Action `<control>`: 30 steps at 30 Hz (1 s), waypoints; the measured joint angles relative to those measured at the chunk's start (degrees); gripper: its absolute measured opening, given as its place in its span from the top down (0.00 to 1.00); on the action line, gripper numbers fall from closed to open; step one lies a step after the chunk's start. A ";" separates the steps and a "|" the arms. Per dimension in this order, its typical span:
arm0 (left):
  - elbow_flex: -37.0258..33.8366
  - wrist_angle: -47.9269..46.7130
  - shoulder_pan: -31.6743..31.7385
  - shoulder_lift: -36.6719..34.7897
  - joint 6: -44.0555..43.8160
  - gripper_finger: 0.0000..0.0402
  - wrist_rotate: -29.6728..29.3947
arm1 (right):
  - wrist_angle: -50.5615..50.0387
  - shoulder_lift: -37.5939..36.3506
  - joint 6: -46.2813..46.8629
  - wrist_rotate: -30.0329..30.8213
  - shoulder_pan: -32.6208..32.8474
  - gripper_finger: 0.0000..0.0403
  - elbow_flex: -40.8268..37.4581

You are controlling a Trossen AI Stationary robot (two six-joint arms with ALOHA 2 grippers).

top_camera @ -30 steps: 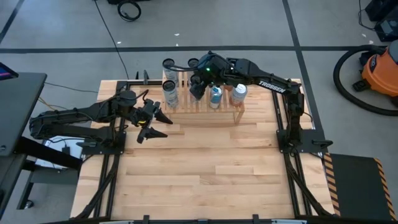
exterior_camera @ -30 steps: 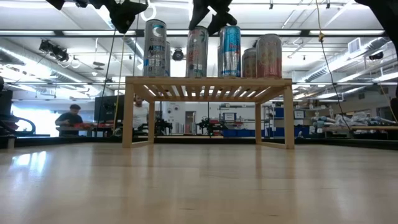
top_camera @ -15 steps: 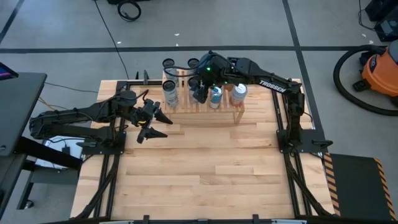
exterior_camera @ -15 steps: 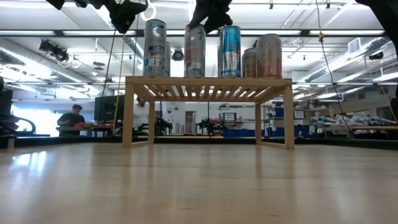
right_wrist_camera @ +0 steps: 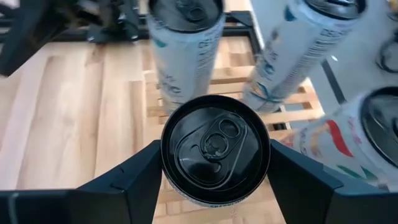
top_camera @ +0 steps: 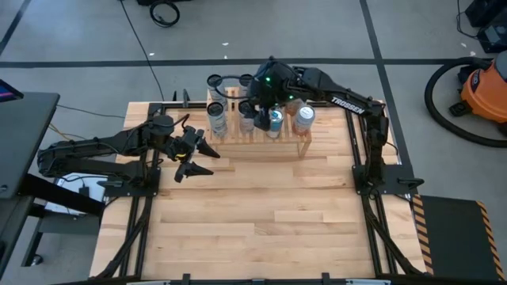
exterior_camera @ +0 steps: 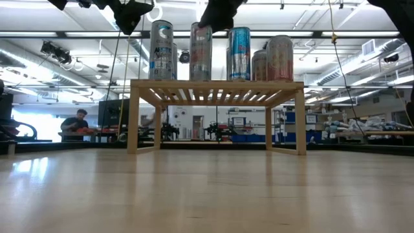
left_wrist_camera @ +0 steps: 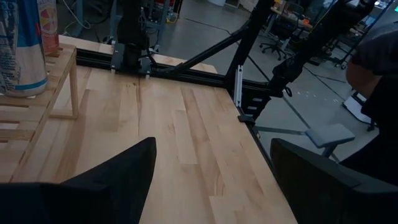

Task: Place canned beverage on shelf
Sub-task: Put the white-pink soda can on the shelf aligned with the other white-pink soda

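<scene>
Seven upright cans stand on the shelf [exterior_camera: 217, 87]; every visible top is sealed. The newest can [exterior_camera: 201, 52] now rests on the slats, and the right gripper [right_wrist_camera: 214, 163], fingers spread and barely off its sides, has hardly changed height since a second ago. The left gripper [top_camera: 192, 157] waits open, unmoved, over the table [top_camera: 261, 214].

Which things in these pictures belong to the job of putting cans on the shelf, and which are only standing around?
Part of the job:
- shelf
- silver can under the right gripper, whose fingers flank it
- other cans on the slats

Not part of it:
- left gripper, open, waiting over the table
- orange vacuum on the floor
- person in the room behind
</scene>
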 joint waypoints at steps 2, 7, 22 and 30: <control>0.00 0.00 0.00 -0.01 0.00 0.21 0.00 | -0.36 -0.02 -2.25 -2.20 -0.42 0.34 0.02; 0.00 0.00 0.01 0.01 0.00 0.21 -0.01 | -1.20 -0.07 -4.19 -3.41 -0.70 0.32 0.07; 0.00 0.02 0.01 -0.01 0.00 0.21 -0.01 | -0.23 0.00 -4.71 -6.01 -1.27 0.30 -0.04; 0.00 0.02 -0.01 -0.01 0.02 0.21 0.01 | -0.12 0.02 -6.77 -4.99 -1.18 0.28 -0.07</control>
